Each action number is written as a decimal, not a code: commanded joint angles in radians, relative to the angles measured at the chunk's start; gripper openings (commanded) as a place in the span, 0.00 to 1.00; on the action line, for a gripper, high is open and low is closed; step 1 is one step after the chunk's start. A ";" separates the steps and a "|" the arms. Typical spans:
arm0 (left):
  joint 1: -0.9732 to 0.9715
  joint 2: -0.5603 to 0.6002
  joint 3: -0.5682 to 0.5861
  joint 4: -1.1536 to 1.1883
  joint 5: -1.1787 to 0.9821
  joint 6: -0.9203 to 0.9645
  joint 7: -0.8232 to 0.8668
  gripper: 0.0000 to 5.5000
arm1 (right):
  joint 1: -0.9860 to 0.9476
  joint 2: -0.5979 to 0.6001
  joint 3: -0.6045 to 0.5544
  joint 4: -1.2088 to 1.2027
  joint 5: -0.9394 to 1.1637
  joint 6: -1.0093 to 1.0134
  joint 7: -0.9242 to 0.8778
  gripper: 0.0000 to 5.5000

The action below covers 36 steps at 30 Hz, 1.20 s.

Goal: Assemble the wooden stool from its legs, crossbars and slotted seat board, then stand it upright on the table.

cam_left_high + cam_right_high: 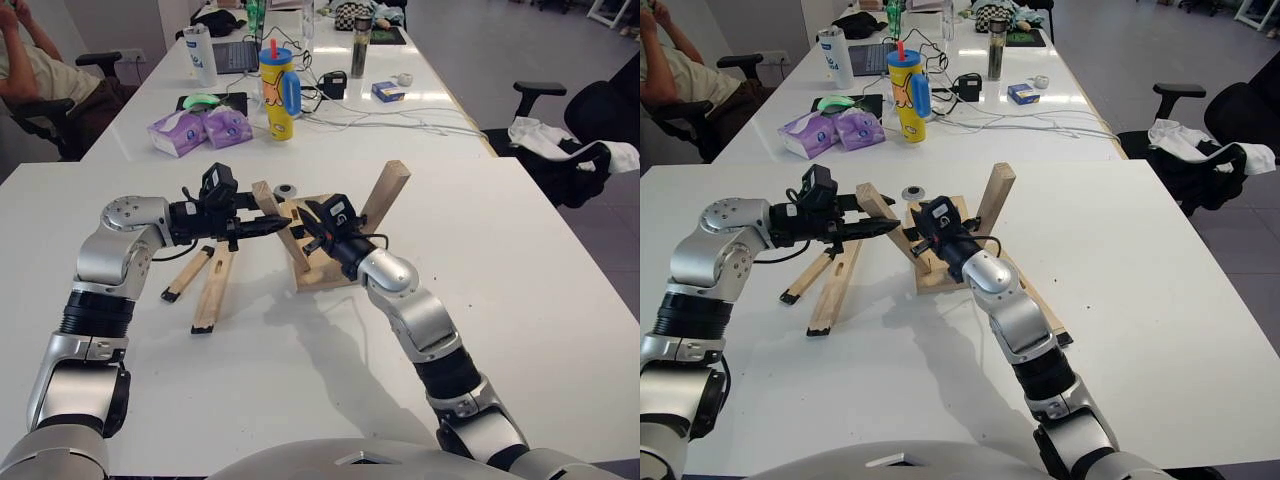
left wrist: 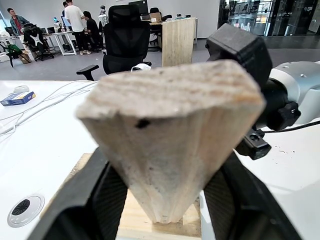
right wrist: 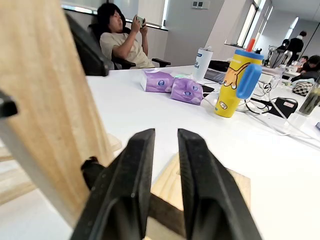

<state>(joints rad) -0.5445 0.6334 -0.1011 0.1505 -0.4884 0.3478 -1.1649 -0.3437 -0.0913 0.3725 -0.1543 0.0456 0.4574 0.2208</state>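
The slotted seat board (image 1: 322,268) lies tilted at the table's middle, with one wooden leg (image 1: 388,190) sticking up from its far right side. My left gripper (image 1: 268,226) is shut on a second leg (image 2: 172,150), held near the board's far left corner. From the right, my right gripper (image 1: 311,229) comes in over the board, its fingers (image 3: 135,175) nearly together in the air. Two loose wooden pieces (image 1: 213,285) lie on the table left of the board. Another bar (image 1: 1045,315) lies partly hidden under my right arm.
A round cable port (image 1: 287,189) sits just behind the board. Farther back stand a yellow cup (image 1: 278,95), purple tissue packs (image 1: 200,128), a laptop and loose cables. An office chair (image 1: 570,150) stands off the table's right edge. Bare tabletop lies in front and to the right.
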 commanded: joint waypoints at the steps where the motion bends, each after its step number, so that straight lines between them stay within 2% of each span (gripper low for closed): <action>1: 0.053 -0.025 -0.056 0.056 0.061 0.042 0.008 0.37 | 0.145 -0.059 0.072 0.153 -0.028 0.095 0.062 0.15; 5: 0.054 -0.031 -0.026 0.058 0.031 0.036 -0.001 0.37 | 0.172 0.027 -0.082 -0.044 0.169 -0.079 0.104 0.15; 8: 0.033 -0.014 -0.002 0.071 0.019 0.031 -0.030 0.37 | 0.234 -0.007 -0.164 -0.223 0.297 -0.082 0.163 0.15; 11: -0.006 0.016 0.022 0.093 0.017 0.024 -0.078 0.37 | 0.299 -0.073 -0.181 -0.326 0.354 -0.040 0.216 0.15; 14: -0.054 0.039 0.014 0.114 0.032 0.007 -0.146 0.37 | 0.332 -0.102 -0.138 -0.227 0.301 -0.029 0.221 0.15; 18: -0.115 0.030 -0.017 0.152 0.066 -0.020 -0.199 0.37 | 0.297 -0.071 -0.093 -0.038 0.201 -0.029 0.160 0.15; 26: -0.113 -0.001 -0.028 0.198 0.098 -0.050 -0.209 0.37 | 0.249 -0.003 -0.102 0.202 0.124 -0.095 0.104 0.15; 27: -0.110 -0.003 -0.025 0.201 0.105 -0.062 -0.199 0.43 | 0.250 -0.006 -0.100 0.212 0.115 -0.090 0.100 0.15; 31: -0.091 -0.005 0.027 0.193 0.087 -0.062 -0.169 0.53 | 0.257 -0.022 -0.077 0.234 0.078 -0.061 0.108 0.15; 36: -0.015 0.062 0.144 0.096 0.012 0.033 -0.146 0.66 | 0.260 -0.028 -0.064 0.262 0.066 -0.045 0.131 0.15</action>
<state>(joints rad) -0.6016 0.6452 -0.0188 0.3068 -0.4350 0.3312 -1.3205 -0.1296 -0.1003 0.3006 0.0439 0.1340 0.3423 0.3511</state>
